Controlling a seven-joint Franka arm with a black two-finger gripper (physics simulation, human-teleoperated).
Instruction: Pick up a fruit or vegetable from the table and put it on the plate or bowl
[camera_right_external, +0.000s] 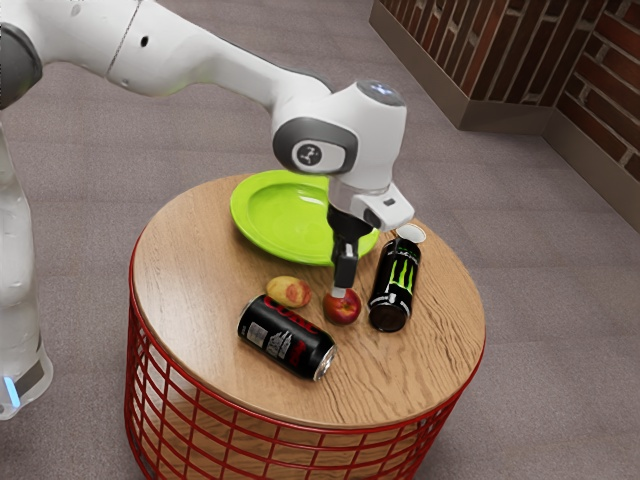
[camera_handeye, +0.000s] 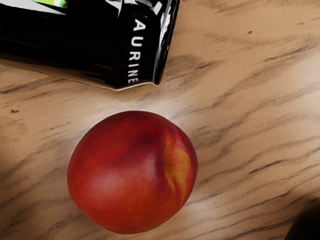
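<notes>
Gripper sat right on the red peach mid-table, covering its top, and honestly couldn't tell if the jaws were spread or pinching.

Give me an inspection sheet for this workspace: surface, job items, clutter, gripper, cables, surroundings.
Surface: round wooden tabletop on a red wire base.
Job's things: green plate at the far side, nothing on it; red nectarine and yellow-red fruit side by side on the wood, off the plate.
Clutter: black-and-green energy drink can and black-and-red can, both lying on their sides near the nectarine.
Grippers: gripper points down directly over the nectarine.
Cables: nothing seen.
Surroundings: grey carpet; brick wall.
</notes>
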